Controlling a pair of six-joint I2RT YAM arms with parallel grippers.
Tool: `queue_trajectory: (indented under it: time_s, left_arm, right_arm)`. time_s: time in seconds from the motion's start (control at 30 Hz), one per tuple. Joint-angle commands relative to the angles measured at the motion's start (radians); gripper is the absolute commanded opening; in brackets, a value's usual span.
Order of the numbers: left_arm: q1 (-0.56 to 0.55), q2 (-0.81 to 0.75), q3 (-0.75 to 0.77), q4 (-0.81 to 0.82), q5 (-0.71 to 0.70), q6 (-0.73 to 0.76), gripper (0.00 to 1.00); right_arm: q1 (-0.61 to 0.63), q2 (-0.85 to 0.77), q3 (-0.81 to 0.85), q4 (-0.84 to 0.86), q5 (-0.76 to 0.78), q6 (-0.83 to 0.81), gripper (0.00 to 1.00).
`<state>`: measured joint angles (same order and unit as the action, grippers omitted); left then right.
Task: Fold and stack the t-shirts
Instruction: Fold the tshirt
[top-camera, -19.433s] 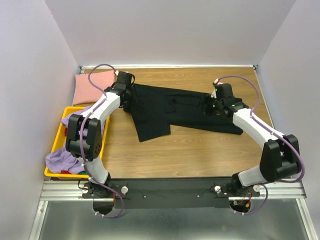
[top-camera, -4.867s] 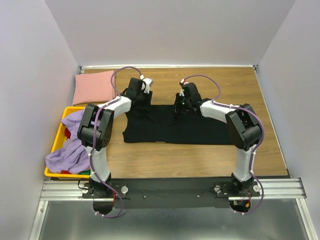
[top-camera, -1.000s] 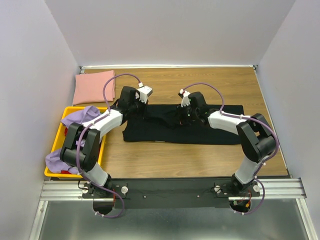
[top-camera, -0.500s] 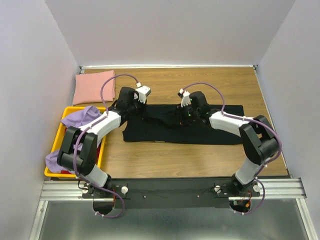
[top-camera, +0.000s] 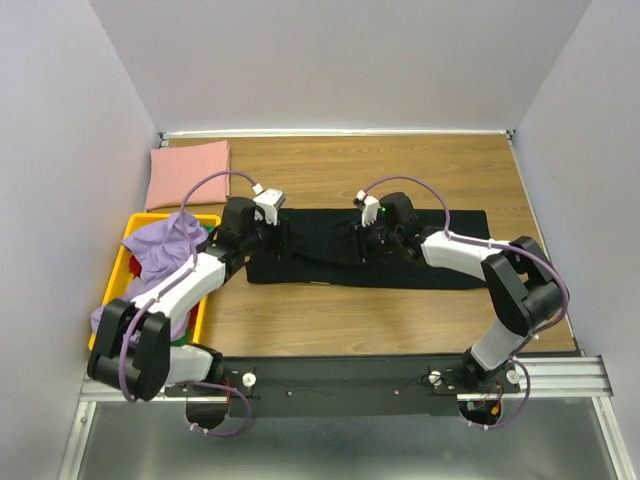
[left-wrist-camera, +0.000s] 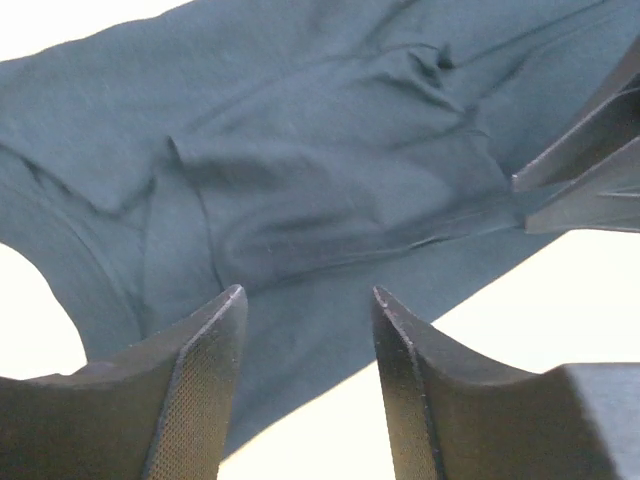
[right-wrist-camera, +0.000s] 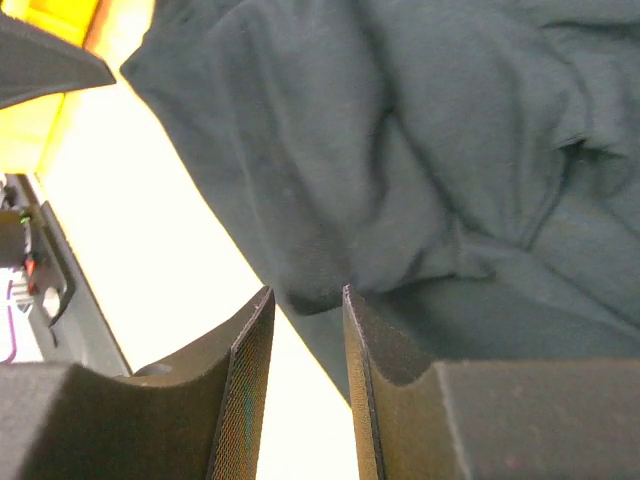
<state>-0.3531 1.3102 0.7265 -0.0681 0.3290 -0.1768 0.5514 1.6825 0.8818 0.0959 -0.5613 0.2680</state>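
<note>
We are seeing the black t-shirt (top-camera: 440, 262) lying on the desk (top-camera: 400, 170) just right of the yellow crate (top-camera: 145, 218), both arms hiding its middle. The left tool (left-wrist-camera: 308, 292) is standing apart and the right tool (right-wrist-camera: 307, 290) narrowly parted.

T-shirt (top-camera: 400, 262) folded into a long strip at centre of table (top-camera: 400, 320), folded t-shirt (top-camera: 188, 172) far-left corner, crate (top-camera: 122, 262) before it holding bunched t-shirt (top-camera: 165, 240).

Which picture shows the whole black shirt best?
The top external view: the black t-shirt shows there end to end, a long folded strip on the table. The left wrist view shows only a wrinkled patch of it; the right wrist view only a creased edge close up.
</note>
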Motion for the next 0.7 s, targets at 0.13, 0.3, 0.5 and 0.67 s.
queue_trajectory:
  time_s: [0.13,0.3,0.5,0.67]
  left_arm:
    - [-0.004,-0.166,-0.072,0.063,-0.021,-0.214,0.60]
    - [-0.004,-0.082,-0.042,0.105,-0.019,-0.251,0.31]
    - [-0.017,0.084,-0.018,0.146,0.027,-0.268,0.23]
    - [-0.009,0.208,0.017,0.137,-0.028,-0.253,0.21]
  right_arm:
    - [0.013,-0.107,-0.037,-0.022,-0.042,0.022,0.41]
    - [0.013,-0.089,0.029,-0.016,-0.066,0.120,0.42]
    - [0.013,0.006,0.014,0.273,-0.216,0.343,0.42]
    - [0.010,0.141,-0.010,0.340,-0.216,0.378,0.42]
